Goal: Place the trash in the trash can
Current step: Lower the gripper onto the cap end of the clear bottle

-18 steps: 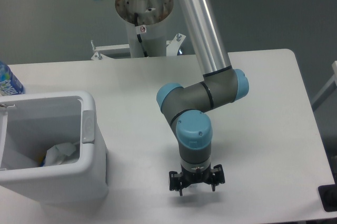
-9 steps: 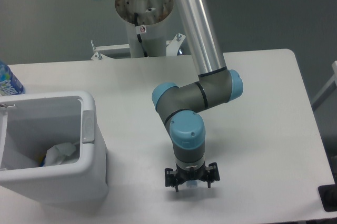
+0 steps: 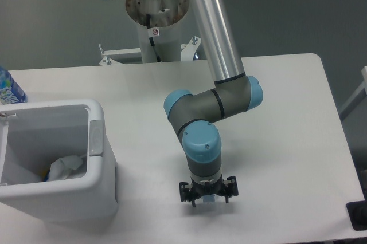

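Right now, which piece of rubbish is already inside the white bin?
The crumpled white wrapper, lying at the bottom of the bin. The blue-labelled bottle stands outside, behind it.

Trash can (image 3: 103, 166) glossy white plastic; table (image 3: 287, 118) matt; arm tube (image 3: 213, 23) brushed metal.

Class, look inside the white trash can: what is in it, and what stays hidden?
A crumpled white wrapper lies at the bottom of the trash can. The near wall and the picture's left edge hide the rest of the floor.

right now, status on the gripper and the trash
Gripper low over table, jaws' state unclear, something pale between fingers. Crumpled white wrapper lying in trash can. Flattened bottle not seen. Nothing between gripper and can.
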